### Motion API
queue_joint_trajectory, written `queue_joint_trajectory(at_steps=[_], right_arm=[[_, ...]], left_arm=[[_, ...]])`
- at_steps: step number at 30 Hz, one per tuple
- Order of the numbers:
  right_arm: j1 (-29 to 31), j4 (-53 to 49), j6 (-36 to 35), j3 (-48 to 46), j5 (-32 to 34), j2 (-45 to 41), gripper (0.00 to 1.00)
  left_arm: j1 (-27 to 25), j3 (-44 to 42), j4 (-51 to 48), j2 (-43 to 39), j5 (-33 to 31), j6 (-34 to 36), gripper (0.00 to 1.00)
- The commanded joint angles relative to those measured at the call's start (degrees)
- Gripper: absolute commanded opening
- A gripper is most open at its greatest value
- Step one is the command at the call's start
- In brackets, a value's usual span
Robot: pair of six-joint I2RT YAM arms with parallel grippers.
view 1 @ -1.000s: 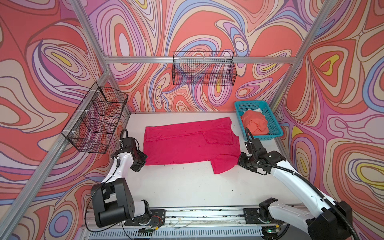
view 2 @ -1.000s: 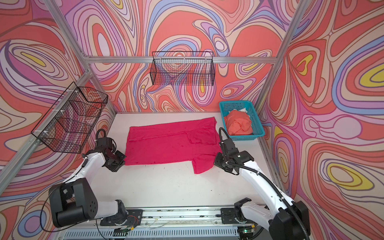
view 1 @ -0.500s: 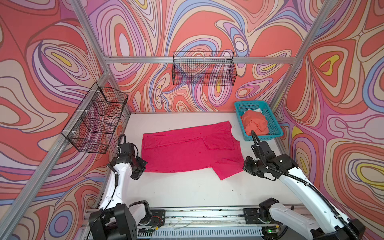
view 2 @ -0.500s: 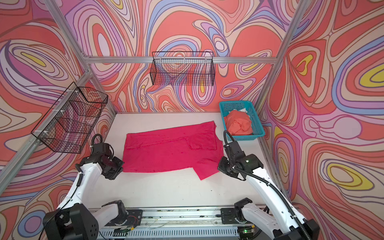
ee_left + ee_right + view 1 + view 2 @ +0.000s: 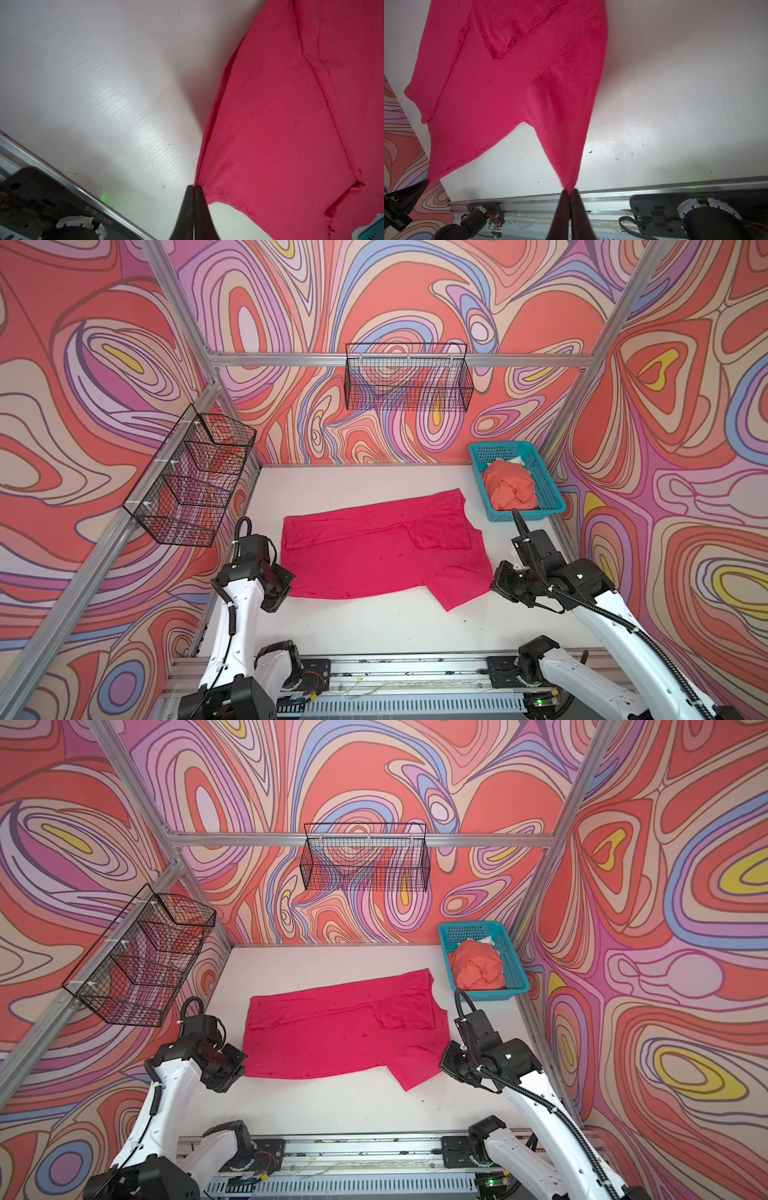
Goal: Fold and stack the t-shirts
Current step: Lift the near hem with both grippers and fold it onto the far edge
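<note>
Magenta-pink cloth t-shirt [image 5: 374, 556], stretched between left end effector [image 5: 194, 187] and right end effector [image 5: 569, 190], both clamped on its near corners, has slid back toward the robot across the white bench [image 5: 374, 626], apparently flattening for folding.

A teal mesh basket [image 5: 540, 512] sits in the white table's [image 5: 374, 628] far right corner, black wire baskets [image 5: 407, 381] above.

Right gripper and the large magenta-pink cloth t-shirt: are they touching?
Touching. In the right wrist view the right gripper is shut on a corner of the magenta-pink cloth t-shirt, which pulls to a taut point between its jaws.
</note>
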Motion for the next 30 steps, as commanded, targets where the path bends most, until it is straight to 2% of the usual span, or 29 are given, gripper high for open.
queue_joint_trajectory(at_steps=[1,6,10,15,22,30], right_arm=[[0.28,3.60,-2.11,2.54,1.42,6.12,0.00],[-0.11,12.32,-10.91,13.02,6.45,21.35,0.00],[-2.29,18.30,-16.22,17.96,4.88,30.93,0.00],[-6.09,21.87,-21.72,24.33,3.51,40.70,0.00],[-8.53,22.44,-25.71,35.92,1.72,51.69,0.00],[-8.95,23.33,-27.09,41.22,-1.23,59.41,0.00]], left_arm=[[-0.06,-1.10,2.94,1.90,1.65,-1.28,0.00],[-0.05,4.47,5.99,9.48,1.16,3.21,0.00],[-0.06,10.08,6.41,15.23,-0.49,5.92,0.00],[-0.04,14.71,9.73,23.70,1.04,7.18,0.00],[0.10,20.44,10.36,31.04,-0.53,8.72,0.00],[0.64,19.78,13.30,34.19,-0.09,8.33,0.00]])
